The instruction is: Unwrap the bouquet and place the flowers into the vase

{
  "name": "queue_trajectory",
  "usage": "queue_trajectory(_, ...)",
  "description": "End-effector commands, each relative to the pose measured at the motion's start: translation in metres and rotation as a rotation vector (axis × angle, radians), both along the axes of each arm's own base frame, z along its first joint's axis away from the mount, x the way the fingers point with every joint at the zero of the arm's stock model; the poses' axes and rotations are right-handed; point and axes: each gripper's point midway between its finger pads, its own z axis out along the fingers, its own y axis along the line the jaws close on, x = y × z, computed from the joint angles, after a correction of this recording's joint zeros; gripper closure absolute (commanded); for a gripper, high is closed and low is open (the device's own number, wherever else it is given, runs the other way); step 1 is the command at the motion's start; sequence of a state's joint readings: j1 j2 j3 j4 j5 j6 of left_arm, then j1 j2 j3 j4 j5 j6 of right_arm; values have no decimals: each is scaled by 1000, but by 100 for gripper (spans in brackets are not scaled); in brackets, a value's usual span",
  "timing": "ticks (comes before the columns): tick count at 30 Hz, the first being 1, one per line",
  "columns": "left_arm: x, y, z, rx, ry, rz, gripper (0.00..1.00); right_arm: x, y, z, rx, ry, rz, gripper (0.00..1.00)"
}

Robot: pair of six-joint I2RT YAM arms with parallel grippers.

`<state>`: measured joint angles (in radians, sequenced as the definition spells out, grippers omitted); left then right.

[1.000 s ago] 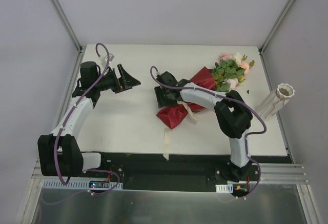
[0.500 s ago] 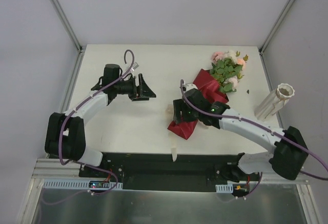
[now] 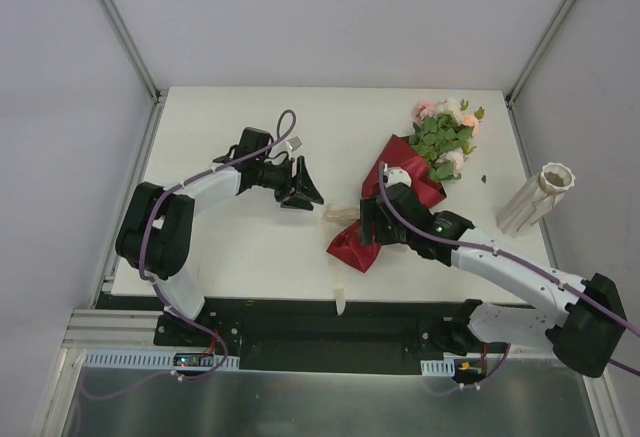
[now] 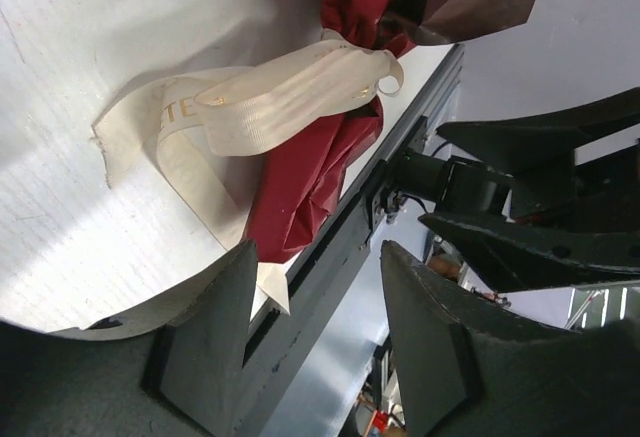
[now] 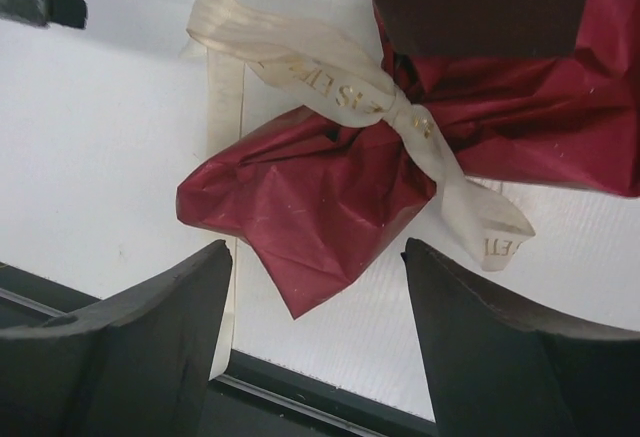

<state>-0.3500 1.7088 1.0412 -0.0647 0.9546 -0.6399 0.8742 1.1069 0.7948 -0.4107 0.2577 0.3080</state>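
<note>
Right gripper (image 3: 372, 225): jaws wide, nothing between them, poised over the tied lower end of the bouquet (image 3: 400, 197), its two dark fingers (image 5: 130, 357) flanking the crumpled maroon tail of the wrap (image 5: 300, 217) without visibly touching it. Cream ribbon (image 5: 340, 87): knotted round the wrap's neck directly ahead of that gripper, one printed tail lying on the table (image 3: 240, 247) to its side, a long strip running towards the near table edge. Left gripper (image 3: 303, 189): jaws parted with a clear gap, holding nothing, just beside the ribbon's loop (image 4: 260, 107) on the side away from the right gripper, with bare table under it. Flowers (image 3: 445, 137): pink and cream heads with green leaves, still in the wrap at its far end, beyond the right gripper and well apart from the left one. Vase (image 3: 540, 195): white, ribbed, at the table's right edge, well apart from both grippers, with the right arm's forearm running between it and the bouquet's lower end.
</note>
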Motion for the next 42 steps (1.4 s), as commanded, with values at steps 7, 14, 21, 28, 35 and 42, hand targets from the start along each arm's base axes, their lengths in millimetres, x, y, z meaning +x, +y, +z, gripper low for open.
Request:
queue_trajectory(7, 3, 19, 17, 66, -177, 76, 56, 64, 41, 41, -140, 76, 154, 31)
queue_trajectory(14, 29, 73, 56, 86, -388, 313, 48, 96, 69, 29, -239, 218, 261, 34)
queue_trajectory(21, 29, 76, 67, 58, -395, 321, 48, 116, 75, -16, -358, 410, 344, 42)
queue_trajectory(28, 25, 70, 69, 6, -374, 294, 47, 116, 75, -46, -354, 499, 374, 48)
queue_trajectory(35, 25, 64, 66, -38, -334, 268, 46, 96, 70, -61, -350, 575, 404, 47)
queue_trajectory(42, 24, 63, 64, -42, -329, 272, 46, 88, 71, -74, -341, 608, 430, 46)
